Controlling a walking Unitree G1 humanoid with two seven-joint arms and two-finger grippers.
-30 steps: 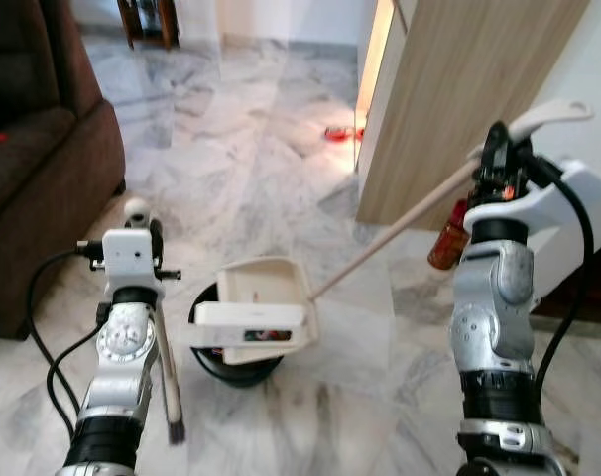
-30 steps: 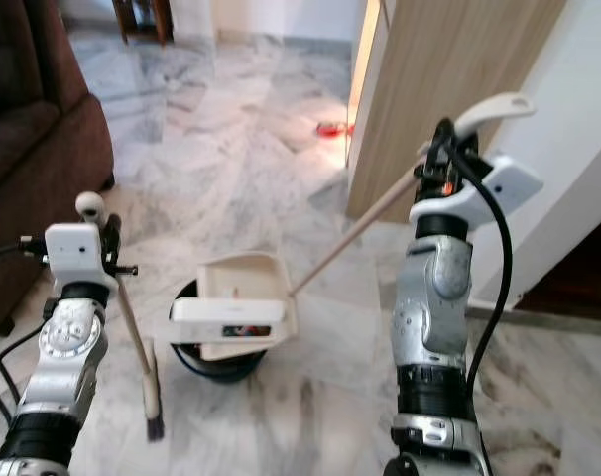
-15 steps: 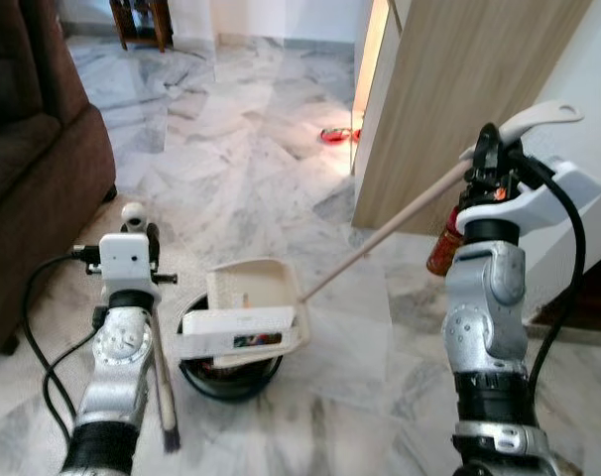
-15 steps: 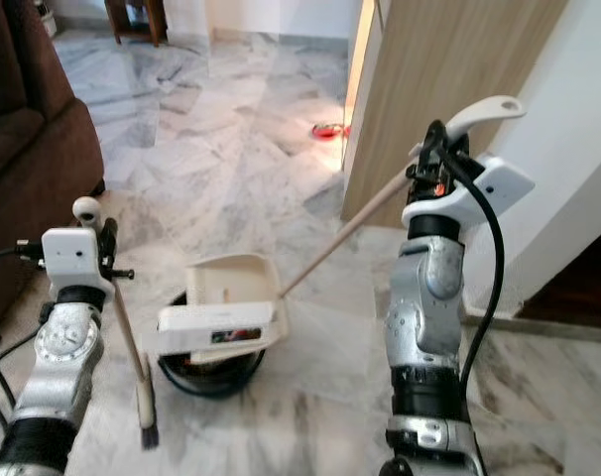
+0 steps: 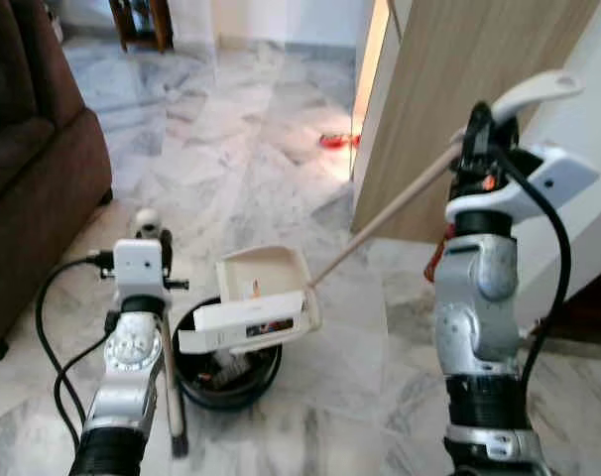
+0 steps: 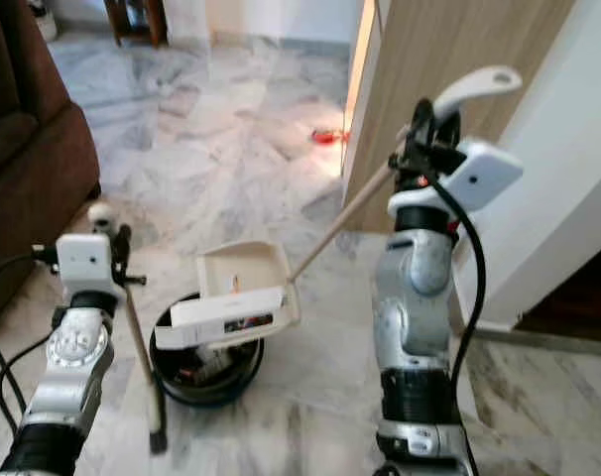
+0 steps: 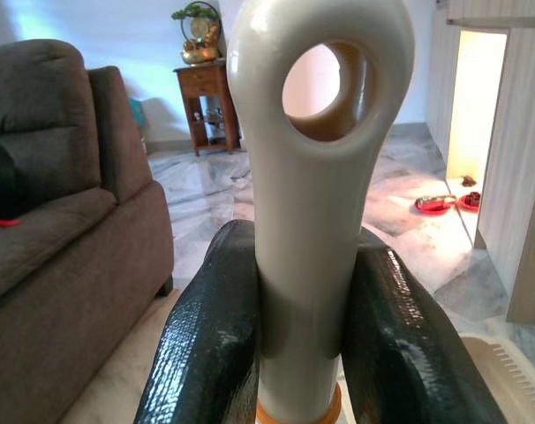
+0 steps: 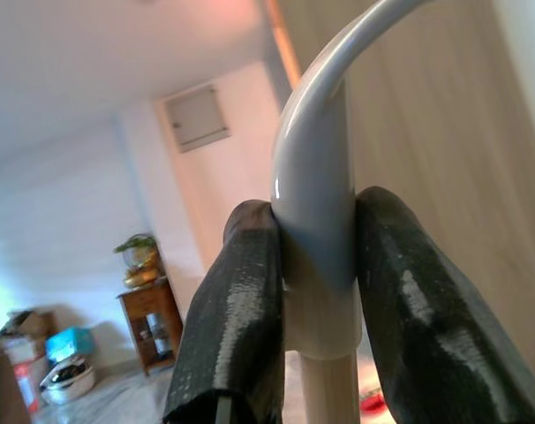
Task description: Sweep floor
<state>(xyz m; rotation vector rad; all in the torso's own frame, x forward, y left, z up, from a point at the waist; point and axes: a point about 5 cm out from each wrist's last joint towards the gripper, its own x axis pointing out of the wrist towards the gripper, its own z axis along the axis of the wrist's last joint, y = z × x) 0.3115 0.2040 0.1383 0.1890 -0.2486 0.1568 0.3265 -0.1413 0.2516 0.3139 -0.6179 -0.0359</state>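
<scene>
My right gripper (image 5: 484,134) is shut on the grey curved handle (image 8: 316,221) of a long-handled cream dustpan (image 5: 256,302). The pan hangs tilted over a black round bin (image 5: 226,362) on the marble floor, with bits of debris visible in the pan's mouth and in the bin. Held upright by my left gripper (image 5: 149,238), which is shut on its cream handle (image 7: 307,203), is a small broom; its dark bristles (image 5: 179,444) rest on the floor left of the bin.
A brown sofa (image 5: 28,178) stands at the left. A wooden cabinet panel (image 5: 459,89) and a white wall rise at the right, behind my right arm. Red dishes (image 5: 335,141) lie on the floor near the lit doorway. Open marble floor stretches ahead.
The camera view has shifted. The dustpan is still tilted over the bin and its handle end moved with my right gripper. The broom stays upright beside the bin.
</scene>
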